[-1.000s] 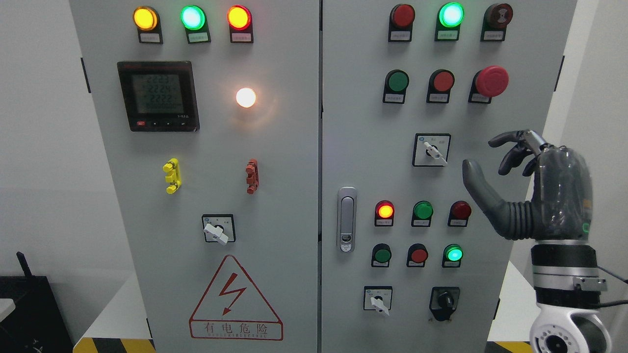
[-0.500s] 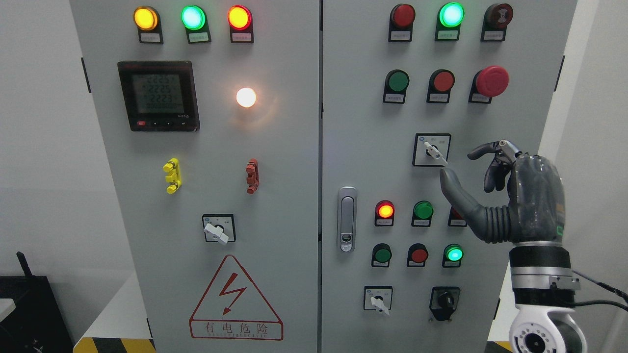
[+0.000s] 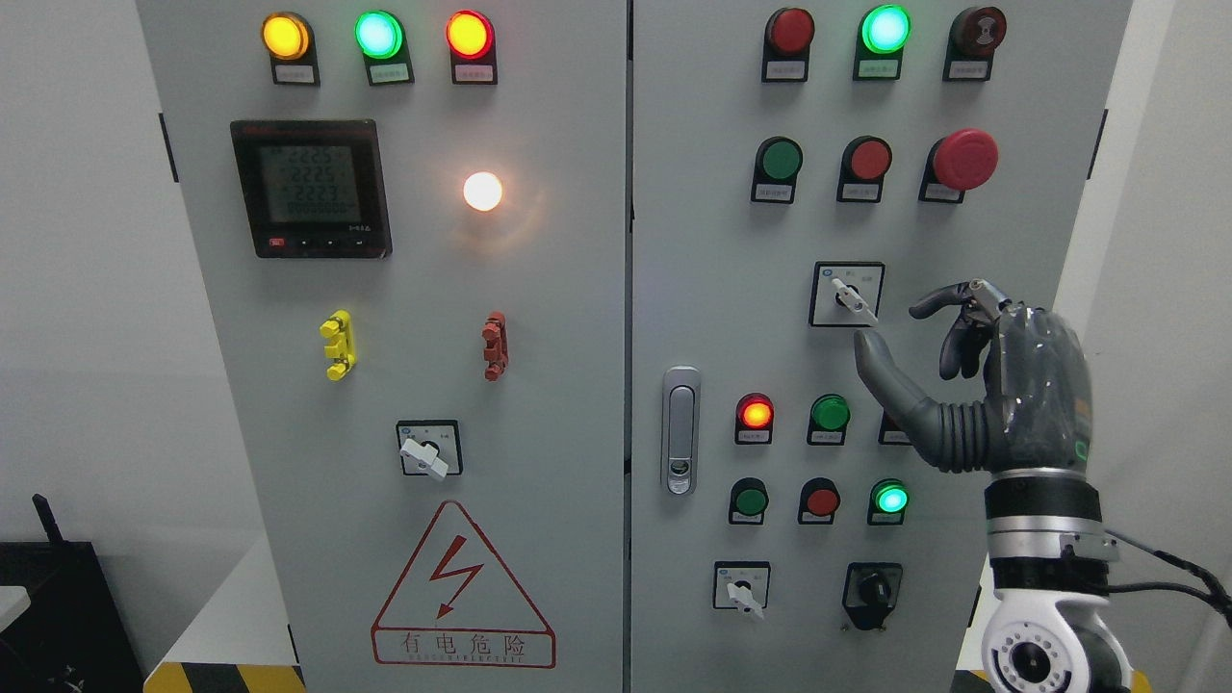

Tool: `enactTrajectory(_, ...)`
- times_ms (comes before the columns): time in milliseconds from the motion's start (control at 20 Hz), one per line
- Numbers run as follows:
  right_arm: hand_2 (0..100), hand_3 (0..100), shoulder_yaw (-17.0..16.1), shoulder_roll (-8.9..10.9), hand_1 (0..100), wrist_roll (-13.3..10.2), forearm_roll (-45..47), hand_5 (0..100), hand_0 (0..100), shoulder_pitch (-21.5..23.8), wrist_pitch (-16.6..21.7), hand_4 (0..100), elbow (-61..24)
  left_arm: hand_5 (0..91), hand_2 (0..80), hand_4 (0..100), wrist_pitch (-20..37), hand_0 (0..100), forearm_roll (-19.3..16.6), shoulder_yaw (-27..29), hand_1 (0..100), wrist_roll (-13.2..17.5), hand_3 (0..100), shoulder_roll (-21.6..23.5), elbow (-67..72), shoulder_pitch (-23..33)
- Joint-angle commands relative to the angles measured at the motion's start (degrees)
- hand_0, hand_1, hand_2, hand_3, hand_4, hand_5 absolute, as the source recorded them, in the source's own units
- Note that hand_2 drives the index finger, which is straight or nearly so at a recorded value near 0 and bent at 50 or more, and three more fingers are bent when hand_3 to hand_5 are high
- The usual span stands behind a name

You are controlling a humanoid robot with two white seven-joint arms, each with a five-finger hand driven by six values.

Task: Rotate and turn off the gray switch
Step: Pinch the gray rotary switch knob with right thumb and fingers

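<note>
A gray rotary switch (image 3: pixel 851 298) sits in a black-framed square on the right cabinet door, its handle pointing down-right. My right hand (image 3: pixel 895 327) is just right of and below it, fingers curled and holding nothing. The thumb (image 3: pixel 874 364) points up, its tip just below the handle's end; whether it touches is unclear. The curled fingers (image 3: pixel 953 306) are to the switch's right, apart from it. Two similar gray switches are on the left door (image 3: pixel 428 452) and at the lower right door (image 3: pixel 741 589). My left hand is out of view.
The hand partly covers a red lamp (image 3: pixel 890 423). Around it are a lit red lamp (image 3: pixel 756 414), green buttons (image 3: pixel 829 413), a lit green button (image 3: pixel 890 500), a black knob (image 3: pixel 871 589), a red mushroom button (image 3: pixel 965 159) and the door handle (image 3: pixel 680 430).
My right hand has moved left and slightly down, from beside the cabinet's right edge to close under the upper gray switch. The switch handle has not turned.
</note>
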State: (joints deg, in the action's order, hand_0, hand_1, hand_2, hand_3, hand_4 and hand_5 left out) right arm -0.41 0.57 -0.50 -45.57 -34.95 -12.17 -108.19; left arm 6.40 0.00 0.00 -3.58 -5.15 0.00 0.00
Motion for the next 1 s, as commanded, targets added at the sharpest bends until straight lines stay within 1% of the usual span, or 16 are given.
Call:
enactTrajectory(0, 53, 96, 0.59, -1.62, 41, 0.06, -0.05, 100, 8, -1.08, -0.04, 100, 1.75, 0.0, 0.0, 0, 0.01, 12, 1.14, 0.44, 39, 0.24, 0, 0.05, -1.4, -0.53)
enactTrajectory(100, 53, 96, 0.59, -1.62, 41, 0.06, -0.05, 100, 8, -1.61, -0.22, 100, 2.2, 0.0, 0.0, 0, 0.01, 12, 1.14, 0.44, 39, 0.24, 0, -0.04, -1.4, -0.53)
enactTrajectory(250, 54, 96, 0.76, -1.62, 41, 0.06, 0.04, 100, 9, -2.93, -2.41, 100, 3.08, 0.0, 0.0, 0, 0.01, 12, 1.14, 0.44, 39, 0.24, 0, -0.04, -1.4, -0.53)
enactTrajectory(950, 56, 96, 1.47, -1.62, 43, 0.06, 0.13, 100, 8, -3.54, -2.68, 100, 4.13, 0.0, 0.0, 0, 0.01, 12, 1.14, 0.44, 39, 0.24, 0, -0.04, -1.4, -0.53)
